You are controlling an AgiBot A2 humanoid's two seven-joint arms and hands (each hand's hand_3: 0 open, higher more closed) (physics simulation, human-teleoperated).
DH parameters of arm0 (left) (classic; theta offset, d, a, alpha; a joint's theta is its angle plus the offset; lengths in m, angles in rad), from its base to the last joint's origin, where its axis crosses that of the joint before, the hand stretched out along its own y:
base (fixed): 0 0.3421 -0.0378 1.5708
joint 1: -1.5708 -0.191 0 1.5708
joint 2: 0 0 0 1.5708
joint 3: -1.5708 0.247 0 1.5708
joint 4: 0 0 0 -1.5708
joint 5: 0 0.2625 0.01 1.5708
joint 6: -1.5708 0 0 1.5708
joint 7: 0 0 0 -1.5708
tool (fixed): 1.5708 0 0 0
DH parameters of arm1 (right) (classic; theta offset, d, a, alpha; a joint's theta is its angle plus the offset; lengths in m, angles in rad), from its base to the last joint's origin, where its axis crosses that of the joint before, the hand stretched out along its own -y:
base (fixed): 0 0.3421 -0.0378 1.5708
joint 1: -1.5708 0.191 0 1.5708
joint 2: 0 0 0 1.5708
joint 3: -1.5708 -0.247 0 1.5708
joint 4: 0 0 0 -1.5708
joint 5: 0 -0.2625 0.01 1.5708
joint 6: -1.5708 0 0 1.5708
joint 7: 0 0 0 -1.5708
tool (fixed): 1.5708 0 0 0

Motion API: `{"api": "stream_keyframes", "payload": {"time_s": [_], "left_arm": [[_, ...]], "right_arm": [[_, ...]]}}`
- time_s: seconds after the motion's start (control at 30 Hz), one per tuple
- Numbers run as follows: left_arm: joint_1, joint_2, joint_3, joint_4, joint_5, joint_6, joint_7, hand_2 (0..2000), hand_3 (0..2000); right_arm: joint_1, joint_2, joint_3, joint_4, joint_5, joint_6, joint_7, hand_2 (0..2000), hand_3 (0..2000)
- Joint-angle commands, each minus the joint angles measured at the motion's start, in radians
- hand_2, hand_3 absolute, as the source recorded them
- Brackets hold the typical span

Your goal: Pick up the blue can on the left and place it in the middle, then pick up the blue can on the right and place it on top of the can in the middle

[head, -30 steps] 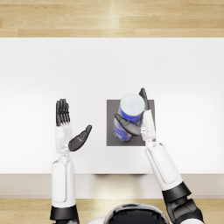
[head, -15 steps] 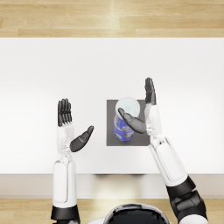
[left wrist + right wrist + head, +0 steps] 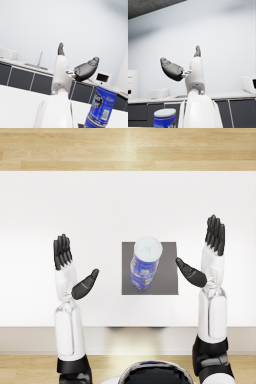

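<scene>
I see blue cans (image 3: pixel 145 264) stacked on grey mat (image 3: pixel 167 280), table centre. Right hand (image 3: pixel 207 260) at 3 o'clock, left hand (image 3: pixel 72 270) at 9, both spread, empty, clear of stack; task looks done.

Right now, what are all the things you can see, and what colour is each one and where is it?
blue cans: two, blue with white tops, stacked one on the other on the grey mat in the middle
grey mat: one, dark grey, square, lying on the table between the two hands
table: one, white, under the mat
floor: light wood, beyond the far edge of the table
kitchen counter: white top with dark cabinet fronts, in the background of both wrist views
left hand: one, dark, on a white arm, open, left of the mat, holding nothing
right hand: one, dark, on a white arm, open, right of the mat, clear of the cans
</scene>
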Motion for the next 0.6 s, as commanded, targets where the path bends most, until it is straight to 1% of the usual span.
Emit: {"api": "stream_keyframes", "payload": {"time_s": [0.03,0.07,0.1,0.2,0.6], "left_arm": [[-0.006,0.001,-0.034,0.002,0.000,0.000,0.000,0,0],[-0.013,0.002,-0.038,0.006,0.000,0.000,0.000,0,0],[-0.012,0.002,-0.022,0.004,0.000,0.000,0.000,0,0],[-0.020,0.004,-0.033,0.007,0.000,0.000,0.000,0,0],[-0.025,0.005,-0.038,0.009,0.000,0.000,0.000,0,0]], "right_arm": [[-0.034,-0.001,-0.102,0.015,0.000,0.016,0.017,0,0],[-0.044,-0.001,-0.102,0.011,0.000,0.028,0.030,0,0],[-0.032,-0.001,-0.063,0.008,0.000,0.037,0.038,0,0],[-0.050,-0.001,-0.088,0.009,0.000,0.050,0.053,0,0],[-0.060,-0.002,-0.102,0.009,0.000,0.058,0.061,0,0]]}}
